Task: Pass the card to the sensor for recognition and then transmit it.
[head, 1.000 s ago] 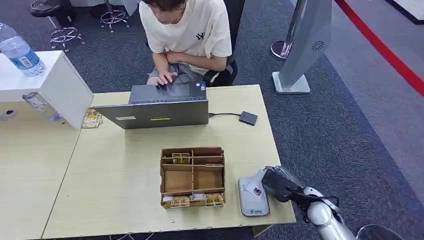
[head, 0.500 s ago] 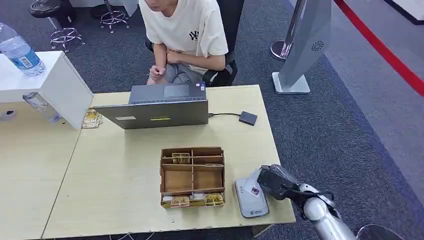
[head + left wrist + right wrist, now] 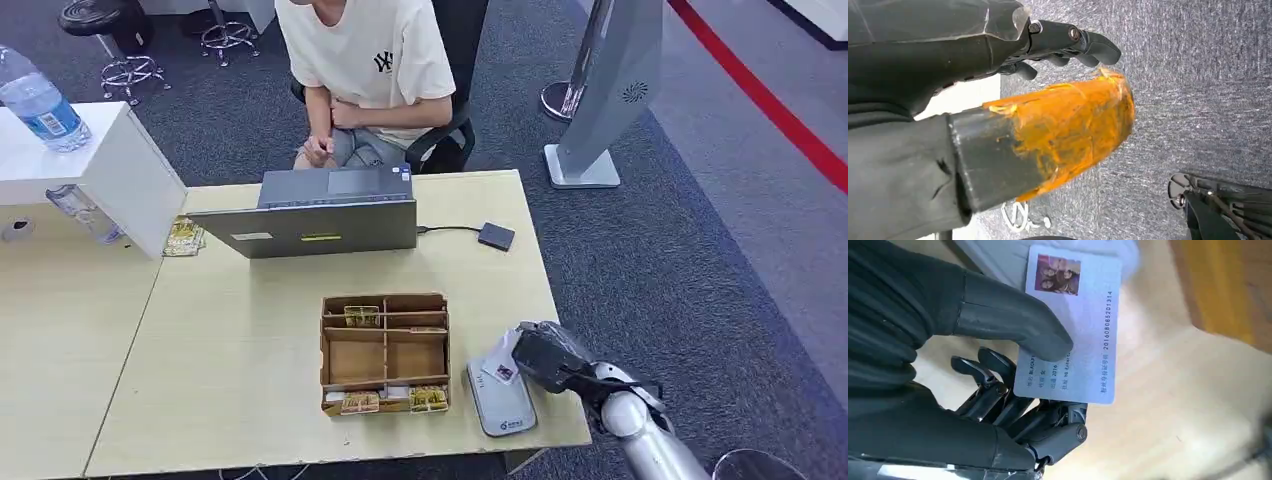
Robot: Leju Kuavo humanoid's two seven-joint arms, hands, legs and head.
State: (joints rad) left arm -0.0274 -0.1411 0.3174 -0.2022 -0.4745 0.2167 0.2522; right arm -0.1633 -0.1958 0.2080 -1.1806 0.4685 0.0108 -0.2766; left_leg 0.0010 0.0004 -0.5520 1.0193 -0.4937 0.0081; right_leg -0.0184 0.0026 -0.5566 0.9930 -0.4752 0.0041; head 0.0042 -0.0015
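My right hand [image 3: 545,357] pinches a pale ID card [image 3: 500,368] between thumb and fingers, just over the far end of the grey card reader [image 3: 500,400] that lies flat near the table's front right edge. Up close, the card [image 3: 1073,322] shows a small photo and printed text, with my thumb [image 3: 1013,322] pressed on its face and the dark fingers [image 3: 1048,432] beneath. My left hand [image 3: 1058,42] hangs over the grey carpet, its fingers stretched out and holding nothing.
A wooden compartment box [image 3: 385,352] with small cards stands just left of the reader. Behind it are a laptop [image 3: 315,215], a cable to a small black device [image 3: 496,236], and a seated person [image 3: 375,80]. A white box [image 3: 90,170] with a bottle [image 3: 40,105] stands far left.
My right hand has carried the card a little up and away from the table's front edge, over the reader's far end. The person has taken their hands off the laptop and leaned back.
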